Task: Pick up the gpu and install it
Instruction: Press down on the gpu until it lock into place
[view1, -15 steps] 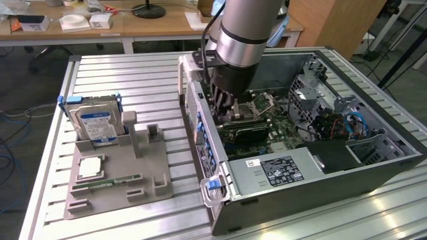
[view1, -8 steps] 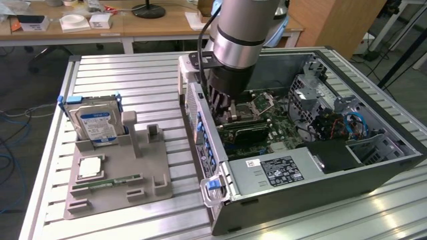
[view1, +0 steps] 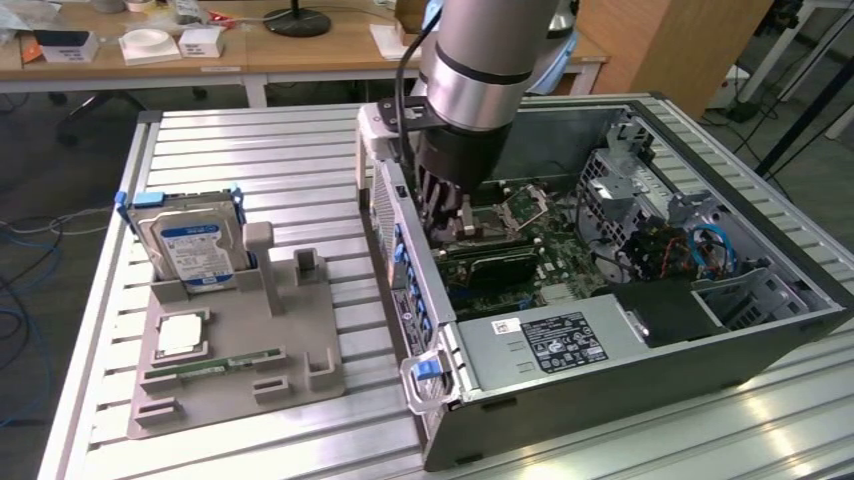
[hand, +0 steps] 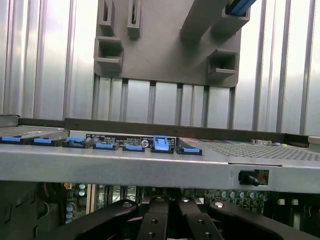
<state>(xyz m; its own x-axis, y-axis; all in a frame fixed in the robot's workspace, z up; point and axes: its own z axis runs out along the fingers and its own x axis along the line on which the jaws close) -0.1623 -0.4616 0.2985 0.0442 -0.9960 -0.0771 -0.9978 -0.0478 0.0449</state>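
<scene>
Gpu (view1: 491, 263) inside computer case (view1: 747, 330), just beneath jaws; jaws shut on nothing

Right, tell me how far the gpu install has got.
Done: no gpu sits on the grey holder, which carries the hard drive and memory stick. In hand: the gripper is down inside the open computer case, just above a dark card on the motherboard that looks like the gpu. Left: seating is unconfirmed, since the arm hides the slot.
</scene>
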